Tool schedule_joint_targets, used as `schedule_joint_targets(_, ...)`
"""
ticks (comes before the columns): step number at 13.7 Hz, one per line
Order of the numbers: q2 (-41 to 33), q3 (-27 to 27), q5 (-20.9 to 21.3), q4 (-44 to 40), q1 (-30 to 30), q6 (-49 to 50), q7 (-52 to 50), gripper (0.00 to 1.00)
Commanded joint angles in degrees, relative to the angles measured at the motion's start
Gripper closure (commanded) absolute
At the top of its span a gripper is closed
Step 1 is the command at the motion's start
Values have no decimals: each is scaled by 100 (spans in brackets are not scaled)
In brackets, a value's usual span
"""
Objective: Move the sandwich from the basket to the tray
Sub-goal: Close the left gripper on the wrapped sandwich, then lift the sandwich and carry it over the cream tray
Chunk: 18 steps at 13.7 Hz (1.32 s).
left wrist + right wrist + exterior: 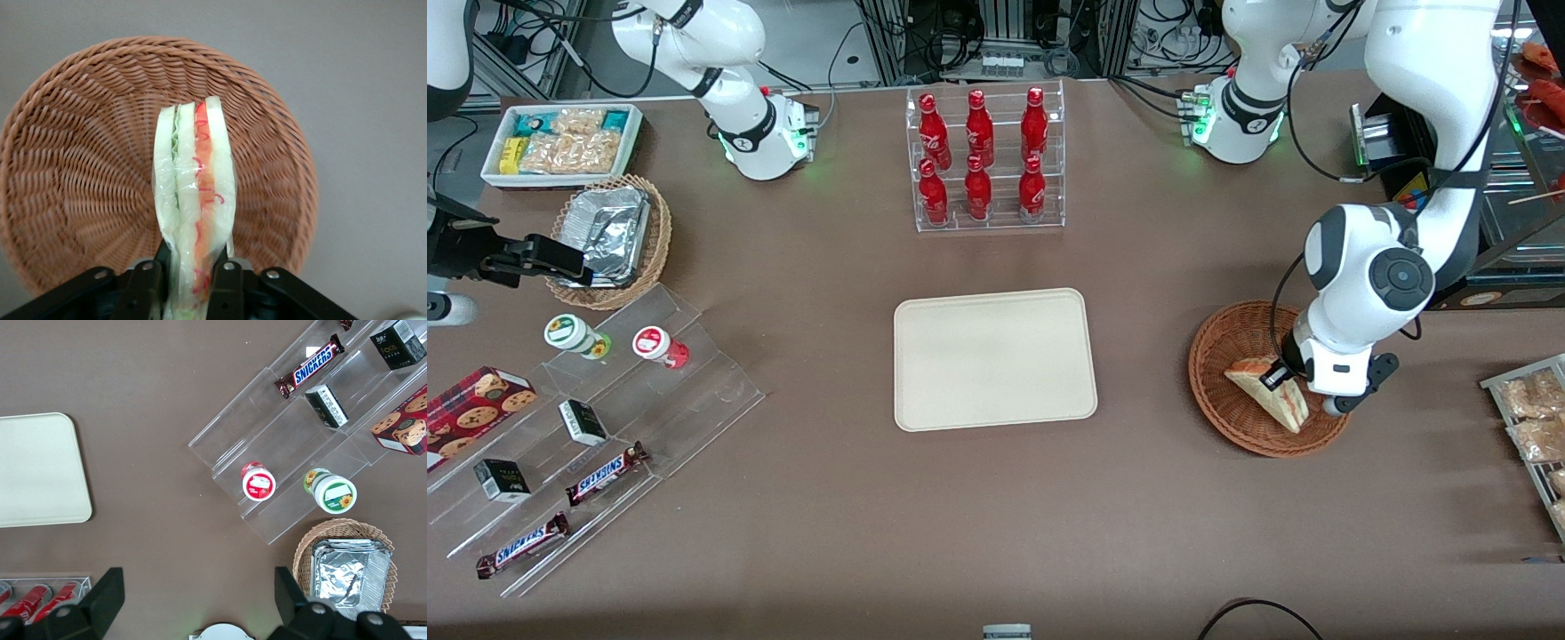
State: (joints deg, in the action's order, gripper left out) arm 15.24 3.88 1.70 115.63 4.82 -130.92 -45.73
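Gripper fingers clamp the sandwich over the basket. Front view alone shows two whole SNICKERS bars.

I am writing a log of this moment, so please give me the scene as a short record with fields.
gripper: the gripper is over the basket, jaws shut on the sandwich
sandwich: the sandwich is gripped at one end, over the basket
basket: the basket is toward the working arm's end of the table
tray: the tray has nothing on it
step left: carry the sandwich to the tray
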Motion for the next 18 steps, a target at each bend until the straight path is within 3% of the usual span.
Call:
schedule_joint_targets(1, -144, 8, 77, -855, 361, 1240, -59, 100)
schedule_joint_targets(5, 75, 8, 59, -2103, 1308, 2272, -77, 100)
schedule_joint_targets(13, 1085, 8, 33, -3343, 2917, 2255, -77, 100)
schedule_joint_targets(18, 2061, 8, 33, -4109, 3490, 2185, -59, 100)
